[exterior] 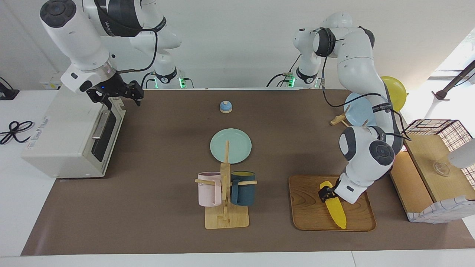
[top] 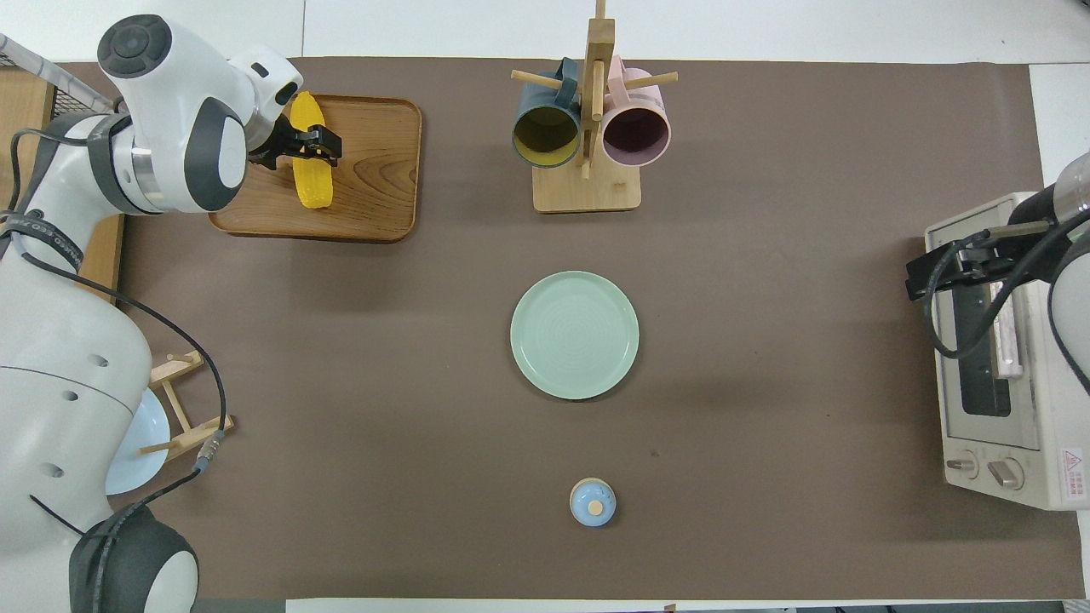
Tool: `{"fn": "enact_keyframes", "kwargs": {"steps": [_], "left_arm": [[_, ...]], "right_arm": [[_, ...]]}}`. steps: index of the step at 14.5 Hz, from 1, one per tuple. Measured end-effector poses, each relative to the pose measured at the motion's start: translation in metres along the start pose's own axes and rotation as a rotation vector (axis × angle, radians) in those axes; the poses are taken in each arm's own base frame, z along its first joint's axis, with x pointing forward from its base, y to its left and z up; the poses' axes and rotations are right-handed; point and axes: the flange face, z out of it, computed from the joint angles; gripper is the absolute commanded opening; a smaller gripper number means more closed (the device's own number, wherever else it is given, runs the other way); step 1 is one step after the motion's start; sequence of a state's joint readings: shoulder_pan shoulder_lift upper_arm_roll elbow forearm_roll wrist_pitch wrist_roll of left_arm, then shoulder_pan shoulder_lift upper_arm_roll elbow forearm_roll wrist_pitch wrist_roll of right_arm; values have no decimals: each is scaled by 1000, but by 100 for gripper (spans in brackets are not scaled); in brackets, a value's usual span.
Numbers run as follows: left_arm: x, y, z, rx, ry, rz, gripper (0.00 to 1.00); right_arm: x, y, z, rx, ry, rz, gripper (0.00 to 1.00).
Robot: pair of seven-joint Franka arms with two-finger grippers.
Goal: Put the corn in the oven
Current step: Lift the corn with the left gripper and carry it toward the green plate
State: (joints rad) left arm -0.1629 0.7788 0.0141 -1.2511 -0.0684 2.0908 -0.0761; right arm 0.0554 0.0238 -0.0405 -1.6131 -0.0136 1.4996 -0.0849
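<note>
The yellow corn (exterior: 336,211) lies on a wooden tray (exterior: 308,211) toward the left arm's end of the table; it also shows in the overhead view (top: 311,183). My left gripper (exterior: 326,193) is down around the cob's middle and touches it, as the overhead view (top: 313,141) also shows. The off-white oven (exterior: 63,144) stands at the right arm's end of the table with its dark glass door (exterior: 104,137) closed. My right gripper (exterior: 134,95) hangs by the top corner of the oven door, at the end farther from the robots, and is empty.
A mint plate (exterior: 231,145) lies mid-table. A wooden mug rack (exterior: 225,193) with a pink and a dark blue mug stands farther from the robots. A small blue bell (exterior: 225,106) sits nearer to them. A wire-and-wood basket shelf (exterior: 434,163) and a plate stand (exterior: 356,115) are beside the left arm.
</note>
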Motion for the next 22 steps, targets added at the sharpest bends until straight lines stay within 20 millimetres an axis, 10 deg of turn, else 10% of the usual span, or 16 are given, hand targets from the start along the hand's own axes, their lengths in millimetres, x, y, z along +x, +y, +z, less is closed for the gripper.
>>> {"fn": "enact_keyframes", "kwargs": {"steps": [1, 2, 3, 8, 13, 18, 22], "left_arm": [[0, 0, 0, 0, 1, 2, 36], [0, 1, 0, -1, 1, 3, 14], [0, 2, 0, -1, 1, 4, 0], [-1, 10, -8, -39, -10, -6, 0], [-10, 30, -82, -117, -21, -116, 0], [-68, 122, -157, -128, -41, -230, 0], [-119, 199, -139, -122, -67, -259, 0]], "right_arm": [[1, 6, -1, 0, 12, 10, 33], [3, 14, -3, -1, 40, 22, 0], [5, 22, -5, -2, 64, 33, 0], [11, 53, 24, -29, 92, 74, 0], [10, 86, 65, -119, 60, 101, 0], [2, 109, 100, -106, 19, 149, 0], [-2, 111, 118, -100, -2, 169, 0]]}}
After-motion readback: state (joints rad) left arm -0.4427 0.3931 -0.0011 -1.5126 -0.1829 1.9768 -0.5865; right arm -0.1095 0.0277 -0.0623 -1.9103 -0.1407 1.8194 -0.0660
